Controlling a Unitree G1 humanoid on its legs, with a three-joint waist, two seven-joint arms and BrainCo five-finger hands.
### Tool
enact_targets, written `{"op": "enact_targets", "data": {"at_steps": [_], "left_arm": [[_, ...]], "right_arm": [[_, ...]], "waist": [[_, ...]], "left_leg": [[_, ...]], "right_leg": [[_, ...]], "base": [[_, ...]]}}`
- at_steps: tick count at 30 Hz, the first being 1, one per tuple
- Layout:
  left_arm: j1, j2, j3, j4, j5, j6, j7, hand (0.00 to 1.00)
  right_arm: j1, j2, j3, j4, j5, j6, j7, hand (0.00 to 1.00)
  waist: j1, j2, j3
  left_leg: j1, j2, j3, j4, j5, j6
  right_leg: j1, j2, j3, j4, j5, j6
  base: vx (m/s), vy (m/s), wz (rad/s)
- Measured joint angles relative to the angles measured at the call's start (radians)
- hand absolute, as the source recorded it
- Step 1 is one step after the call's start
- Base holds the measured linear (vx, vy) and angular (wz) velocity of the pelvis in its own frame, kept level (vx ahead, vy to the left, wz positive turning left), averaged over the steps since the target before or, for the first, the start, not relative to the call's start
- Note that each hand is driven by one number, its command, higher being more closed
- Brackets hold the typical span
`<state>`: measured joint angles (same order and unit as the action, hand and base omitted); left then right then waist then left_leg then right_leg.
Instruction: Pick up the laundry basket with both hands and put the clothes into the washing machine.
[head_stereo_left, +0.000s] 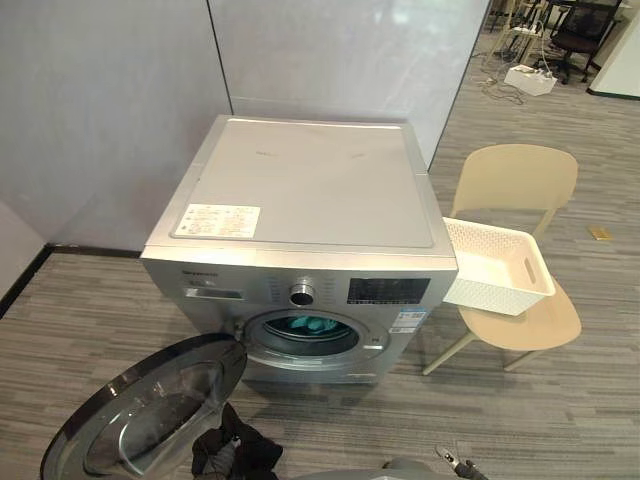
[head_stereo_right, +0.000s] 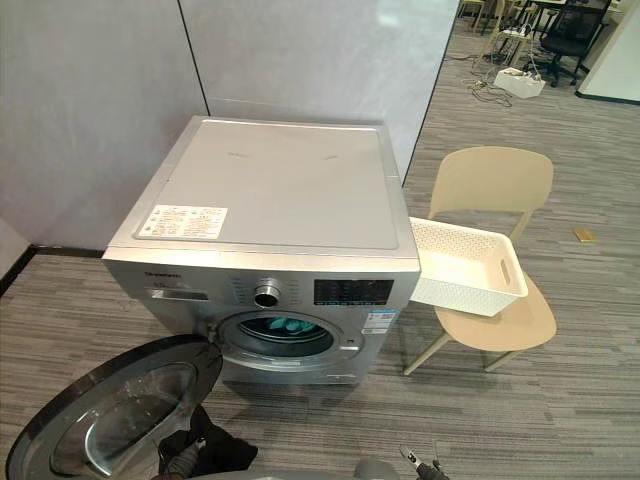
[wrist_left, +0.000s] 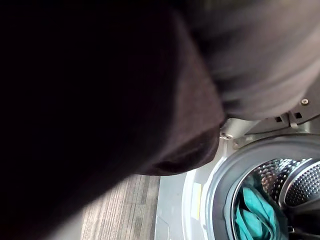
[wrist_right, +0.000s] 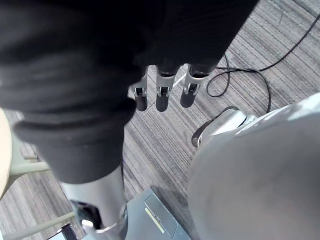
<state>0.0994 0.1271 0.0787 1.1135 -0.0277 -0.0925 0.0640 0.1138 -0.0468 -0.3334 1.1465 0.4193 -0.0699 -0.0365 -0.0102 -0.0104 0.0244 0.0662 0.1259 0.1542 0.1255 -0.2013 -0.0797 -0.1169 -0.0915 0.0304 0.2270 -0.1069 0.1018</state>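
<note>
**Hands low at the machine's front; basket on the chair, teal cloth in the drum**

The right hand (wrist_right: 163, 94) hangs with its fingers straight and slightly apart, dark tips pointing down at the grey plank floor (head_stereo_left: 560, 400), holding nothing. The left hand (head_stereo_left: 222, 455) sits at the bottom edge of the eye view, just beside the lower right rim of the open door (head_stereo_left: 150, 415). Its dark cover blocks its own wrist view, so I cannot tell how its fingers are set.

The round door is swung wide to the left of the opening and tilts down toward the floor, taking up the space in front of the machine's left half. Past the left hand the drum mouth stands open, with teal clothes (head_stereo_left: 308, 324) lying inside behind the grey rim.

The washing machine (head_stereo_left: 300, 190) backs onto pale wall panels (head_stereo_left: 100, 100), and its flat lid is bare apart from a label near the front left corner.

The white laundry basket (head_stereo_left: 480, 290) rests on the seat of a beige chair (head_stereo_left: 525, 175) to the right of the machine. Its near end lies close against the machine's right top edge; contact cannot be made out. Its far end, with the handle slot, lies over the seat. Open floor stretches in front of the chair and off to the right.
</note>
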Motion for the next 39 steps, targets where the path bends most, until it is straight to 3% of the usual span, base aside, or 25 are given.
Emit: {"op": "enact_targets", "data": {"at_steps": [3,7,9,10,12,14,16,20,22,30,34,39], "left_arm": [[-0.035,-0.029,-0.009,0.022,0.001,0.002,-0.003,1.0],[-0.047,-0.061,-0.015,0.028,0.001,0.001,-0.018,1.0],[-0.068,-0.048,-0.078,0.026,0.002,0.0,-0.018,1.0],[-0.074,-0.046,-0.086,0.024,0.002,0.0,-0.018,1.0],[-0.078,-0.055,-0.133,-0.066,0.0,0.001,-0.011,1.0],[-0.077,-0.063,-0.217,-0.227,-0.028,-0.001,0.001,1.0],[-0.058,-0.084,-0.287,-0.358,-0.075,-0.005,-0.004,1.0],[0.003,-0.118,-0.418,-0.603,-0.163,-0.006,-0.063,1.0],[-0.026,-0.112,-0.481,-0.656,-0.199,-0.014,-0.066,1.0],[-0.308,-0.122,-0.657,-0.65,-0.238,-0.013,-0.05,1.0],[-0.466,-0.165,-0.62,-0.589,-0.236,-0.013,0.014,1.0],[-0.679,-0.201,-0.333,-0.453,-0.286,-0.019,0.141,1.0]], "right_arm": [[-0.001,-0.009,-0.012,0.012,0.0,0.0,-0.002,0.0],[0.007,-0.015,-0.03,0.031,0.0,-0.001,-0.006,0.0],[0.016,-0.015,-0.053,0.054,-0.001,0.002,0.0,0.0],[0.017,-0.014,-0.053,0.056,-0.002,0.002,-0.001,0.0],[0.011,-0.011,-0.049,0.053,-0.002,0.001,-0.002,0.0],[0.019,-0.009,-0.012,0.03,-0.002,0.0,-0.009,0.0],[0.011,-0.02,0.0,-0.01,-0.002,-0.006,-0.017,0.0],[-0.025,-0.033,0.041,-0.13,0.002,-0.026,-0.03,0.0],[-0.073,-0.011,0.088,-0.183,0.003,-0.041,-0.032,0.0],[-0.204,-0.011,0.211,-0.37,0.054,-0.079,-0.083,0.0],[-0.221,0.001,0.253,-0.452,0.084,-0.086,-0.111,0.0],[-0.31,0.007,0.276,-0.484,0.092,-0.109,-0.161,0.0]], "waist": [[-0.004,0.012,-0.001],[-0.006,0.025,0.0],[-0.005,0.029,0.01],[-0.006,0.025,0.014],[-0.013,0.026,0.053],[0.0,0.003,0.093],[0.016,0.022,0.111],[0.026,0.054,0.116],[0.027,0.057,0.151],[0.023,0.021,0.319],[0.024,0.018,0.346],[0.026,0.001,0.401]], "left_leg": [[-0.003,0.006,-0.024,-0.038,0.044,-0.004],[0.019,0.012,-0.044,-0.053,0.045,-0.005],[0.025,0.009,-0.051,-0.041,0.044,-0.006],[0.018,0.009,-0.054,-0.026,0.04,-0.008],[-0.034,0.027,-0.082,0.07,0.004,-0.031],[-0.142,0.014,-0.128,0.298,-0.023,-0.067],[-0.235,-0.001,-0.173,0.436,-0.009,-0.087],[-0.231,-0.028,-0.169,0.314,-0.005,-0.073],[-0.24,-0.022,-0.122,0.27,-0.027,-0.036],[-0.579,-0.009,-0.095,0.586,-0.135,0.0],[-0.712,0.003,-0.095,0.669,-0.15,0.015],[-0.883,0.042,-0.097,0.804,-0.181,0.015]], "right_leg": [[0.023,0.01,-0.005,-0.099,0.04,-0.005],[0.059,0.019,-0.006,-0.135,0.066,-0.007],[0.077,0.015,-0.008,-0.137,0.069,-0.007],[0.075,0.015,-0.008,-0.126,0.06,-0.011],[0.04,0.031,0.004,-0.017,-0.016,-0.033],[-0.017,0.014,0.008,0.112,-0.081,-0.028],[-0.057,0.004,0.014,0.168,-0.105,-0.02],[-0.157,-0.014,0.062,0.212,-0.1,-0.005],[-0.221,0.002,0.081,0.252,-0.083,-0.003],[-0.537,0.031,0.138,0.456,-0.086,0.016],[-0.648,0.045,0.152,0.481,-0.062,0.026],[-0.814,0.085,0.172,0.573,-0.056,0.033]], "base": [[-0.06,-0.118,0.01],[-0.06,-0.027,-0.02],[-0.06,0.018,0.08],[-0.09,-0.01,0.28],[-0.1,-0.054,0.46],[-0.12,-0.038,0.45],[-0.15,-0.018,0.05],[-0.05,0.025,-0.19],[-0.08,0.001,-0.22],[-0.2,0.038,-0.17],[-0.11,0.05,-0.13],[-0.05,0.004,-0.17]]}}
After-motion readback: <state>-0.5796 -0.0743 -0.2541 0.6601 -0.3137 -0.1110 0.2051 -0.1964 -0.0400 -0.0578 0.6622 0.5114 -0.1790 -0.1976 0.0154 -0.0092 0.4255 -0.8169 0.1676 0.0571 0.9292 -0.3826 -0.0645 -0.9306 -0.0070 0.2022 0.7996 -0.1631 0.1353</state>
